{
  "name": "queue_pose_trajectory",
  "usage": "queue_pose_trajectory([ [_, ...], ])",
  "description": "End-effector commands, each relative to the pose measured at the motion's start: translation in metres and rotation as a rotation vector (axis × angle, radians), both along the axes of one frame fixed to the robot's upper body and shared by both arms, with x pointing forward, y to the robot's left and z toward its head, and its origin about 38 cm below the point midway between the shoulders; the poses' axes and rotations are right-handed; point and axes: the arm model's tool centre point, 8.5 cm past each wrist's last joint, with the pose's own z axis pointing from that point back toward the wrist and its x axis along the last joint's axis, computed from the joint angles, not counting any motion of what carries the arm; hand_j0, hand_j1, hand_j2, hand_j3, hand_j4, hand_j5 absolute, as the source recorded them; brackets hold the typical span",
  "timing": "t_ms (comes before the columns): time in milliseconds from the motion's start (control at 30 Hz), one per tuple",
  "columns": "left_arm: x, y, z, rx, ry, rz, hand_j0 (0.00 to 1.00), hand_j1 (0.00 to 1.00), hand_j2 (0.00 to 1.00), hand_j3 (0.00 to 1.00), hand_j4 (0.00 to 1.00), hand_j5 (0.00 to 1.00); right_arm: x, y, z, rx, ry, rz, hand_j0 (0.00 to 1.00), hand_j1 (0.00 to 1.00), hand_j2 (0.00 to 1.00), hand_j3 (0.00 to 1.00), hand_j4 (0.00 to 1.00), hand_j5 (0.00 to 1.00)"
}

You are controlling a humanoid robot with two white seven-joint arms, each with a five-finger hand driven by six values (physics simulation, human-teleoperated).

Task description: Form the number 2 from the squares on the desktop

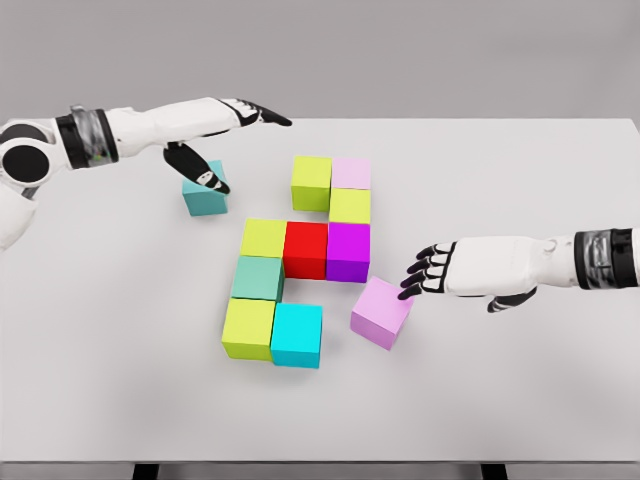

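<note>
Progress stands at most of the 2 built: nine cubes joined, taking the red cube [306, 249] as landmark, top row above it, bottom row below-left. Outstanding: the lilac cube [382, 312], skewed, lower right of red, right hand [432, 271] fingertips touching it, not grasping; the teal cube [203, 195], upper left, left hand [205, 172] over it, open, holding nothing
</note>
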Motion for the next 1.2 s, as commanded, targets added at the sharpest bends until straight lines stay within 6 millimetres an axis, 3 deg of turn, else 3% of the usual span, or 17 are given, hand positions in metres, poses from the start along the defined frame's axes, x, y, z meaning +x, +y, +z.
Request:
queue_pose_trajectory([
  [0,0.000,-0.003,0.001,-0.013,0.001,-0.003,1.00,1.00,1.00,1.00,1.00,1.00,0.000,0.001,0.000,0.005,0.002,-0.001,1.00,1.00,1.00,1.00,1.00,1.00],
  [267,0.002,0.006,0.002,-0.001,0.002,0.017,1.00,1.00,1.00,1.00,1.00,1.00,0.000,0.001,0.001,0.007,0.002,0.001,1.00,1.00,1.00,1.00,1.00,1.00],
  [367,0.005,0.025,0.000,0.022,0.010,0.061,1.00,1.00,1.00,1.00,1.00,1.00,-0.001,0.002,0.001,0.007,0.001,0.004,1.00,1.00,1.00,1.00,1.00,1.00],
  [767,0.018,0.054,-0.002,0.040,0.034,0.143,1.00,1.00,1.00,1.00,1.00,1.00,-0.001,0.003,0.002,0.008,-0.001,0.005,1.00,1.00,1.00,1.00,1.00,1.00],
  [833,0.016,0.076,0.001,0.127,0.013,0.181,1.00,1.00,1.00,1.00,1.00,1.00,-0.001,0.002,0.001,0.007,0.000,0.004,1.00,1.00,1.00,1.00,1.00,1.00],
  [933,0.015,0.089,0.002,0.202,-0.004,0.205,1.00,1.00,1.00,1.00,1.00,1.00,0.000,0.002,0.002,0.007,-0.001,0.001,1.00,1.00,1.00,1.00,1.00,1.00],
  [1100,0.022,0.119,-0.018,0.251,0.068,0.324,1.00,1.00,1.00,1.00,1.00,1.00,0.010,-0.008,0.003,-0.004,-0.008,-0.036,1.00,1.00,1.00,1.00,1.00,1.00],
  [1133,0.023,0.127,-0.030,0.275,0.098,0.356,0.94,0.94,0.94,0.94,0.94,0.94,0.011,-0.010,0.002,-0.006,-0.007,-0.043,1.00,1.00,1.00,1.00,1.00,1.00],
  [1167,0.026,0.128,-0.039,0.270,0.125,0.379,0.81,0.81,0.81,0.81,0.81,0.81,0.014,-0.014,0.002,-0.011,-0.008,-0.057,1.00,1.00,1.00,1.00,1.00,1.00],
])
